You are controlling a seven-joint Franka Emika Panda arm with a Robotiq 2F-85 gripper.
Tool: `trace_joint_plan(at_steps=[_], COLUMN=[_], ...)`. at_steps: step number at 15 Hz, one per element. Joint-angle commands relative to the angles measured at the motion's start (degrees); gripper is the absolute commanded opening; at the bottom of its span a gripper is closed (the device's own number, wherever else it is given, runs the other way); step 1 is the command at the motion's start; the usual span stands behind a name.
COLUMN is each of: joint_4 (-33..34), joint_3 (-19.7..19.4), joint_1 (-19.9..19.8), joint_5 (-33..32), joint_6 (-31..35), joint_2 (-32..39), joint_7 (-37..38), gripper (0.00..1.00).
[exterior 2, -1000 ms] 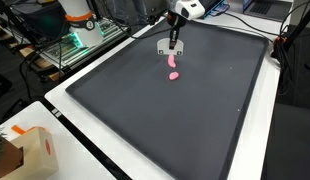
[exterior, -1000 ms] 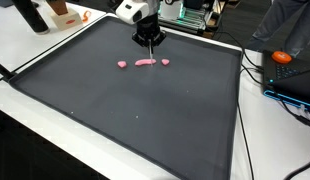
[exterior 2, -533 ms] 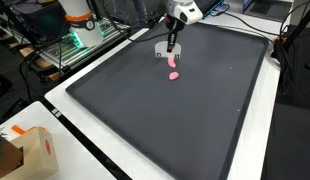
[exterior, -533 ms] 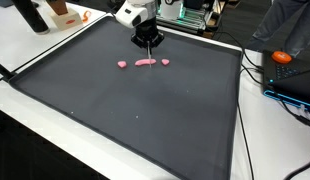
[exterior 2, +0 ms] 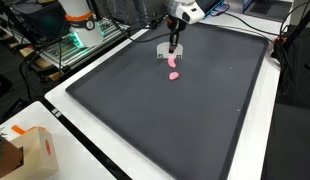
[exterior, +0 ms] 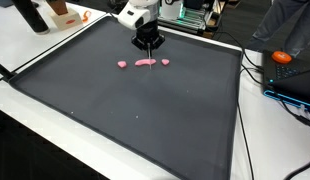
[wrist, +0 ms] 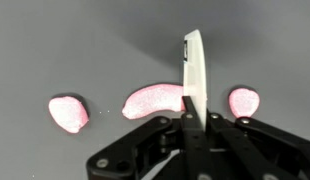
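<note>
Three pink dough pieces lie in a row on the dark mat: a left lump, a long middle piece and a small right lump. In both exterior views they sit near the mat's far edge. My gripper is shut on a thin white blade, which stands edge-on over the right end of the middle piece. In the exterior views the gripper hangs just above the mat, right behind the pink row.
A black bottle and a cardboard box stand on the white table beside the mat. An orange object on a black device and cables lie past one mat edge. Lit equipment stands behind.
The gripper with the blade has shifted slightly near the pink row. The pink pieces have not moved.
</note>
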Motion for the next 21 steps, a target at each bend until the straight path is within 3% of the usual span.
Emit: trace_joint_plan(at_steps=[1,12,18,21], joint_4=[1.1,9.1,12.8,12.0], joint_3=[0.3,-0.1,1.1,1.0], joint_1=[0.4,3.2,1.4,-0.4], joint_5=[-2.2,-7.6,-3.8,-1.7], joint_6=[4.0,-2.4,-9.4,-9.8], joint_2=[2.6,8.0,10.0,9.5], joint_7=[0.0,3.0,-0.9,-2.6], gripper=[0.01,0.01,0.01,0.01])
